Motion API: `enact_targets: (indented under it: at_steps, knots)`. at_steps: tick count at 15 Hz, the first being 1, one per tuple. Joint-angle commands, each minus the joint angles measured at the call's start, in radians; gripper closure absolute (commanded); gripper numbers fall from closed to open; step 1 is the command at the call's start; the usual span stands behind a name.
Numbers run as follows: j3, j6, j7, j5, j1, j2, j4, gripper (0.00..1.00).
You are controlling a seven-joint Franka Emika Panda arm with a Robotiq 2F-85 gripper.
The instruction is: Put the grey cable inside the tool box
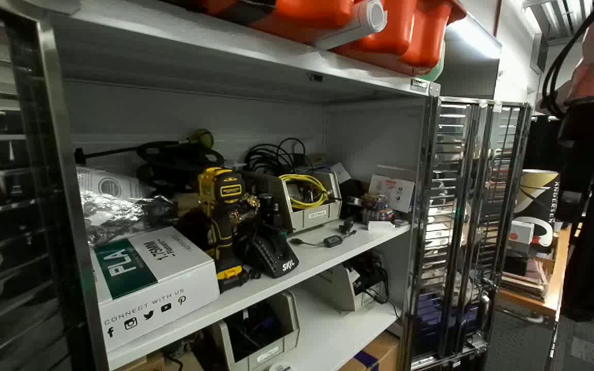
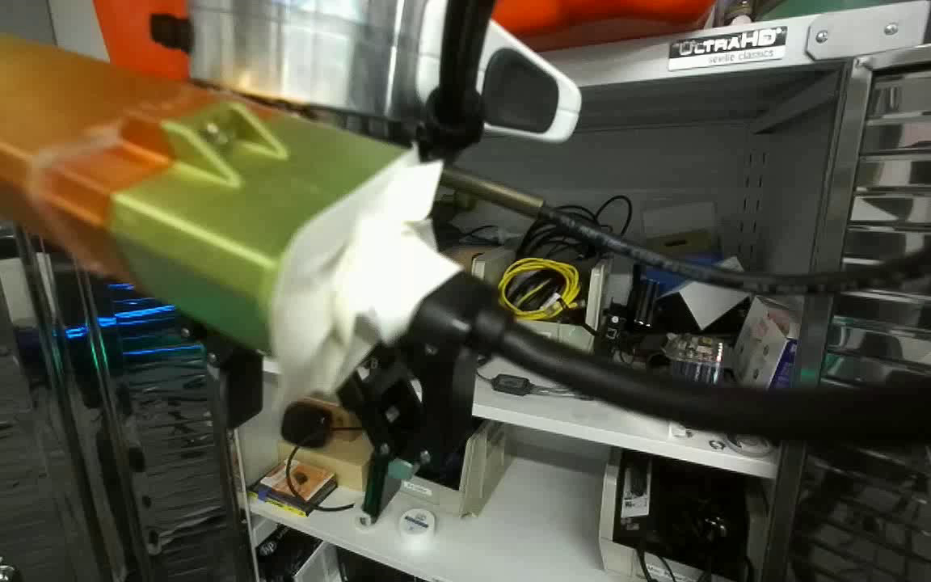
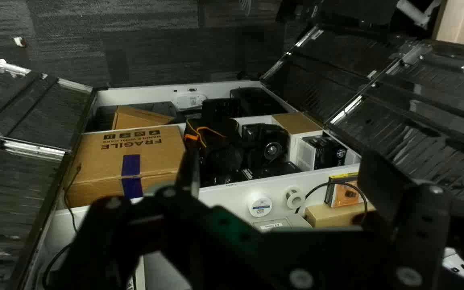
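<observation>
Dim light settles on an open, crowded cabinet (image 1: 379, 134), where a grey bin (image 1: 304, 221) holds a coiled yellow cord (image 1: 320, 196). Just in front of the bin lies a short, thin cable (image 1: 333, 240), probably the grey one wanted, visible in both exterior views. It should prove light and limp, its ends apt to sag or trail once lifted; the small block (image 2: 511, 384) along its length looks stiff and is likely the surest place to take hold, though a smooth casing could slip from a loose pinch. Wire and block read as dark grey to black, with what looks like a plug (image 1: 295, 240) at one end. Beside the bin stand a charger (image 1: 271, 252) and, past it, a drill (image 1: 219, 190). No tool box can be made out for certain. Outside the cabinet, well apart from the bin, the jaws stand widely parted, with nothing seen gripped between them in the wrist view.
</observation>
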State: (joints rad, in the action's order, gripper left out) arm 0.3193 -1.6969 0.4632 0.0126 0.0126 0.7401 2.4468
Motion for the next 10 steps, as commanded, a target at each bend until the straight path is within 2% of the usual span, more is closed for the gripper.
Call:
enact_targets:
  at_steps: [1, 10]
  knots:
    - [-0.013, 0.001, 0.01, 0.01, -0.018, -0.005, -0.005, 0.0]
    - [-0.013, 0.002, 0.01, 0.01, -0.018, -0.002, -0.016, 0.0]
